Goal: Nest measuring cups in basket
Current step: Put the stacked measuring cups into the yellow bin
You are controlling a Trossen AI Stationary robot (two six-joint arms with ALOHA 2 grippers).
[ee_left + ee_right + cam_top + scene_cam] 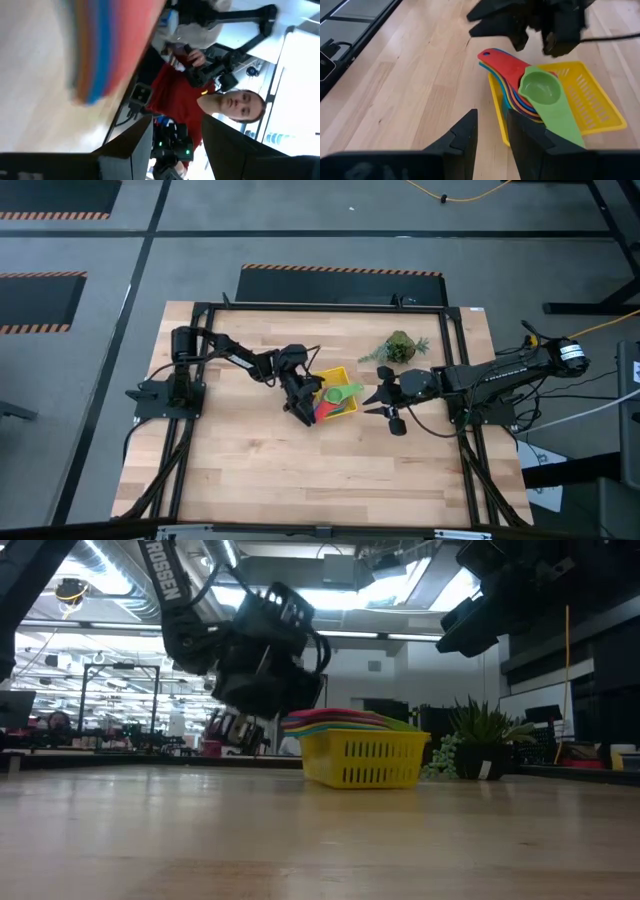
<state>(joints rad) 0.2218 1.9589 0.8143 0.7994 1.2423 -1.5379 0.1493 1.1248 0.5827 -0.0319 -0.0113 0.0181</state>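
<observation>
Red-topped measuring cups (520, 80) stacked | green uppermost | yellow basket (590, 95)

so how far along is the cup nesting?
Mostly done: the measuring cups sit stacked in the yellow basket, red handle sticking out over its rim, the green cup on top. The left gripper hovers at the handle end, holding nothing visible. The right gripper waits open beside the basket. Left: squaring the green cup, retreat.
</observation>
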